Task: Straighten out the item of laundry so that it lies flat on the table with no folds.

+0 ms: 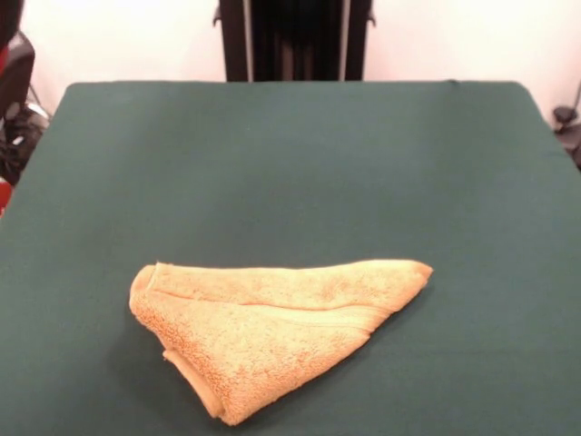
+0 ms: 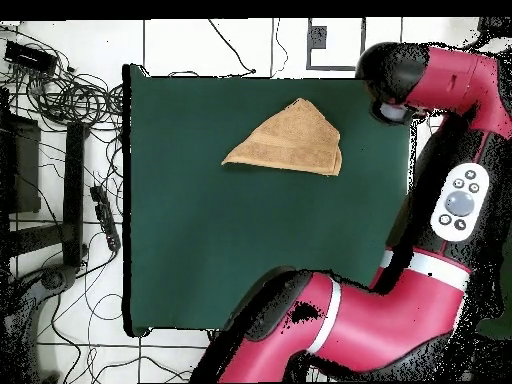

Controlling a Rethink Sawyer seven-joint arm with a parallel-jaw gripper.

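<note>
We saw no containers on the counter (image 1: 290,163); the only thing it carried was the towel (image 1: 272,331). In the front view the towel lay folded into a rough triangle in the near half of the counter, a little toward seven o'clock of its centre. Its long axis ran roughly from nine o'clock to three o'clock, with one narrow tip pointing toward three o'clock and a blunt corner pointing toward six o'clock, close to the near edge. A hemmed fold line crossed it lengthwise, and one layer lay over another, so it was not flat.

In the overhead view the towel (image 2: 290,142) sat toward one o'clock of the counter (image 2: 200,250), near the far edge but not over it. Bare green cloth stretched wide toward six and nine o'clock there, leaving plenty of room to spread.

The arm (image 2: 400,310) curved round the counter's three o'clock side, its end near the corner at one o'clock, off the cloth. We could not tell whether the fingers were apart or together.
</note>
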